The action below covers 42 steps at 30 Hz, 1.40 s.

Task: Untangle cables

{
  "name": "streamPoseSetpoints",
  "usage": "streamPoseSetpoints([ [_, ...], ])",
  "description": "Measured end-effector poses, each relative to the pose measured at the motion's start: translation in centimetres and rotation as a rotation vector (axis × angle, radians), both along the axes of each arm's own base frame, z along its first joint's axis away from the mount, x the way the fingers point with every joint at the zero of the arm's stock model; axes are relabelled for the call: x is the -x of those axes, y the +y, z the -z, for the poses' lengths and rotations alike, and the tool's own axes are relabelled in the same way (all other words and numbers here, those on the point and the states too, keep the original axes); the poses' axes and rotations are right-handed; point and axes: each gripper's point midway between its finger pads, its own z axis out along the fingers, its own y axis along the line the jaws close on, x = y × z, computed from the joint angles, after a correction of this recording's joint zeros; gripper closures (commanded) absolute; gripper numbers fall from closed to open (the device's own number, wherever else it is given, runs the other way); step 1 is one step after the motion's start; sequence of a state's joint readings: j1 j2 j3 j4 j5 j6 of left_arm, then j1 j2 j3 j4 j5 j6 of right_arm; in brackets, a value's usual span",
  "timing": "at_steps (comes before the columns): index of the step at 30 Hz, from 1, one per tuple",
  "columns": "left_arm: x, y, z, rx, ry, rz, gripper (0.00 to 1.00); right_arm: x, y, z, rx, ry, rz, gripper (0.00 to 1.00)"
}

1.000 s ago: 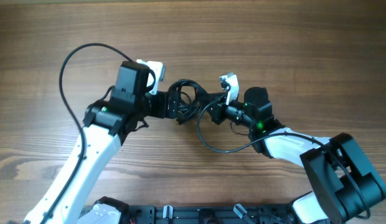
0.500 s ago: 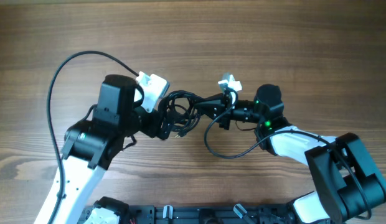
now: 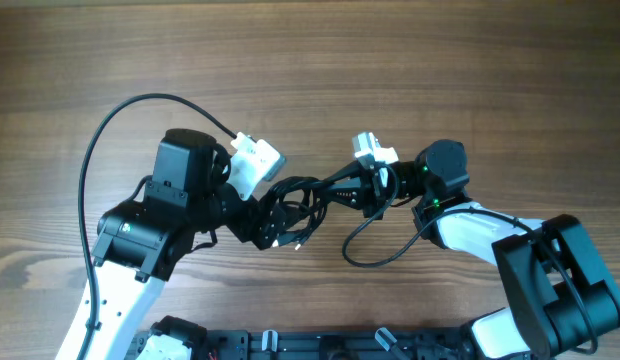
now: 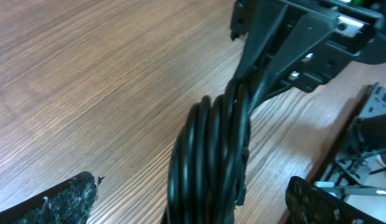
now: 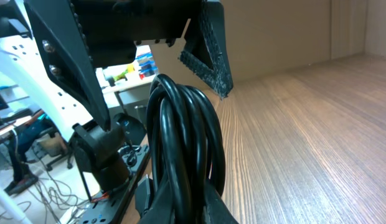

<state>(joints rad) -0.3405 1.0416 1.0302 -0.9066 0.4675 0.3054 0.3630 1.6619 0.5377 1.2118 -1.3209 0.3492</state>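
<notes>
Your left gripper [image 3: 273, 218] sits at the left end of the cables [image 3: 298, 200], with its fingers spread wide. Over the last second that arm has swung round. The bundle, which lay farther up the table [image 3: 410, 60], now sits closer to the robot's base. Just right of the bundle, your right gripper [image 3: 342, 190] is clamped tight on the cables, and it has moved the same way as them.

The overhead view shows the cords only as one dark knot between the two grippers. The left wrist view shows more: both rough pads [image 4: 62, 202] are well apart, and the coils [image 4: 208, 149] run up between them toward the right gripper without touching either pad. The right wrist view shows several loops [image 5: 183, 143] rising out of its own closed fingers, with one left pad [image 5: 208, 50] just beyond the top of the bundle.
</notes>
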Motion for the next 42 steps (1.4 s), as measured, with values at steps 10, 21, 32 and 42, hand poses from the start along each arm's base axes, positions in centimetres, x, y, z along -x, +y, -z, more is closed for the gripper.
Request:
streamPoseSetpoints([
  [10,0.4,-0.4,-0.2,0.022,0.007,0.027,0.4,0.4,-0.1,-0.2,-0.004,-0.003,-0.022,0.96],
  [21,0.5,-0.4,-0.1,0.019,0.007,0.032,0.96,0.4,-0.1,-0.2,0.001,0.035,-0.025,0.96],
  [32,0.2,-0.5,-0.3,0.024,-0.007,0.032,0.96,0.5,-0.1,-0.2,0.007,0.08,-0.032,0.65],
  [42,-2.7,0.1,-1.5,0.039,-0.072,-0.109,0.96,0.4,-0.1,-0.2,0.016,0.138,-0.027,0.2],
])
